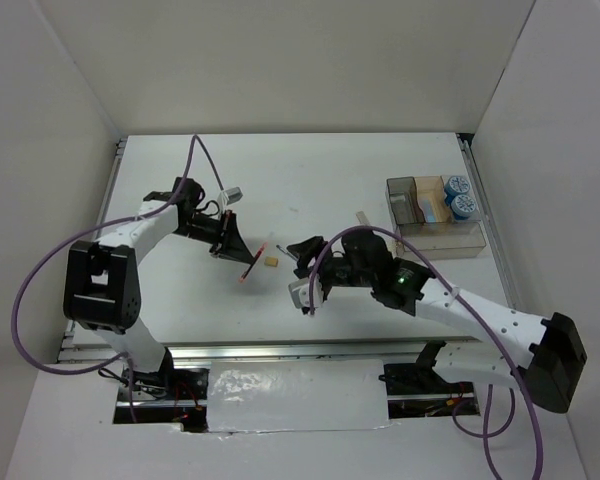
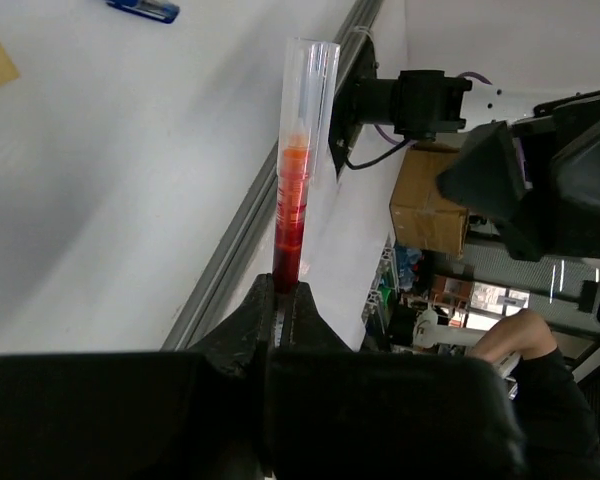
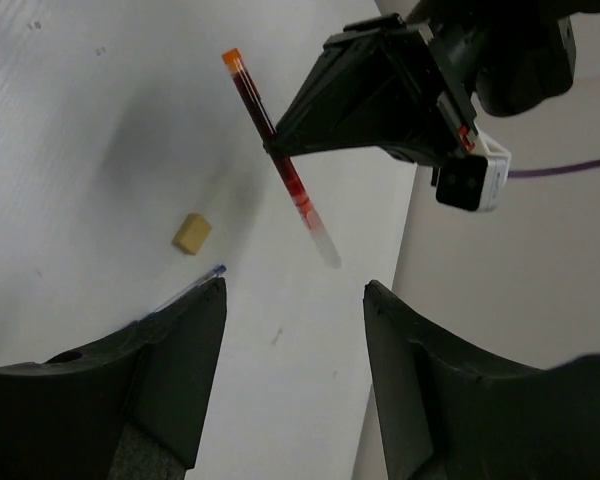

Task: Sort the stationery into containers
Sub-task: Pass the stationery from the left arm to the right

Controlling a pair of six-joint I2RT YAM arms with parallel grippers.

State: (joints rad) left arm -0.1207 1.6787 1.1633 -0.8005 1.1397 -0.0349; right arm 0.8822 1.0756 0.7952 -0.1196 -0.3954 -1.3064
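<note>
Left pincer: the left gripper (image 2: 280,300) is pressed together around the middle of the slim clear-barrelled red pen (image 2: 292,190) and holds it tilted above the table.
Right pincer: the right gripper (image 3: 295,350) is spread with nothing between its fingers, and it faces the held pen from close by.
Sorted so far: two round blue-white rolls (image 1: 460,195) sit in the far-right compartment of the clear plastic divided tray (image 1: 450,242). Pale bars (image 1: 435,208) seem to lie in the middle section, though they are too small to be sure of.
Left to sort: the small tan cube (image 3: 192,232) lies on the table near the red pen. The thin blue pen (image 3: 185,290) lies near the right gripper. A small beige block (image 1: 361,216) lies between the arms and the tray.
Progress: roughly halfway by my estimate, with one item in hand and three loose.
Surface: a plain white matte table (image 1: 330,170) with metal rails along its edges.
Room: white panels close in three sides. Past the table edge, the left wrist view shows a cardboard box (image 2: 430,210) and a person in dark clothing (image 2: 530,350).
</note>
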